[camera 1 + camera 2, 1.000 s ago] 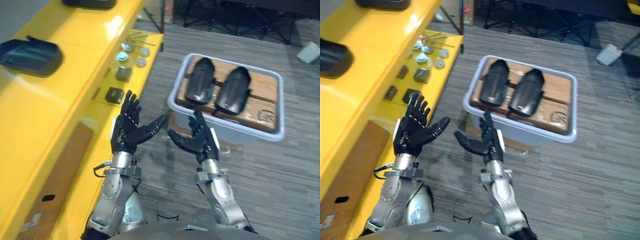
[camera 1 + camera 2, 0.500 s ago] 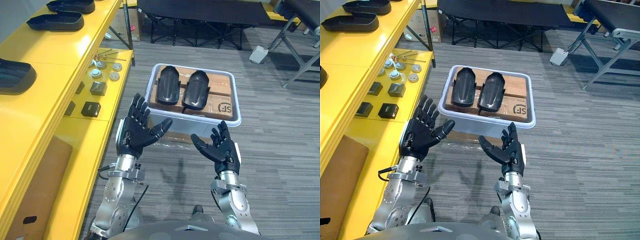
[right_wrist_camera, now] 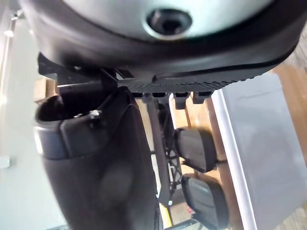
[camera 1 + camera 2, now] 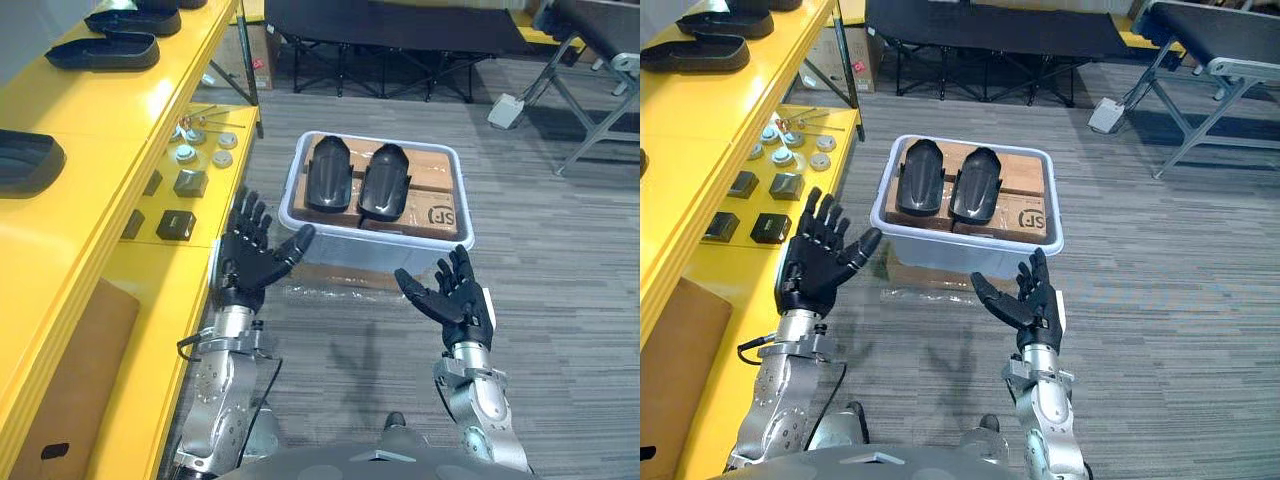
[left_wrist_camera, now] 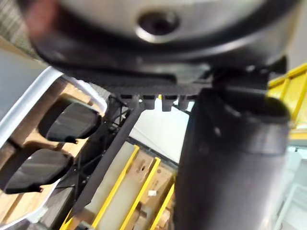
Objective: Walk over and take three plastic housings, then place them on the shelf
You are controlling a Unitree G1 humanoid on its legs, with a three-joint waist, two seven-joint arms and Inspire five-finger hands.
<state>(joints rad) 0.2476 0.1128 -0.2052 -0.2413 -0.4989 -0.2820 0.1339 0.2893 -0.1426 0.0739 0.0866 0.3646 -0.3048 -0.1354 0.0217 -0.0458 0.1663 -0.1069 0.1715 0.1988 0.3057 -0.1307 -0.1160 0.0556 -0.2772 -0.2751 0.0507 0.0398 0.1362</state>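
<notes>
Two black plastic housings [image 4: 329, 174] [image 4: 384, 181] lie side by side on cardboard inside a pale grey bin [image 4: 369, 248] on the floor ahead. More black housings [image 4: 104, 50] [image 4: 22, 162] rest on the yellow shelf [image 4: 90, 115] at my left. My left hand [image 4: 247, 256] is raised, palm inward, fingers spread, just short of the bin's near left corner and holding nothing. My right hand [image 4: 455, 298] is also open and empty, a little nearer to me than the bin's right corner. The two housings also appear in the left wrist view [image 5: 72, 120] and the right wrist view [image 3: 194, 148].
Small metal parts [image 4: 190, 181] and black blocks [image 4: 175, 224] sit on the lower yellow shelf. A brown cardboard box [image 4: 70, 390] stands under the shelf. A black folding frame [image 4: 400, 30] and metal legs [image 4: 590, 120] stand beyond the bin on grey carpet.
The view has shifted, with the bin now looking a little smaller. My left hand has risen a little; my right hand stays open at about the same height.
</notes>
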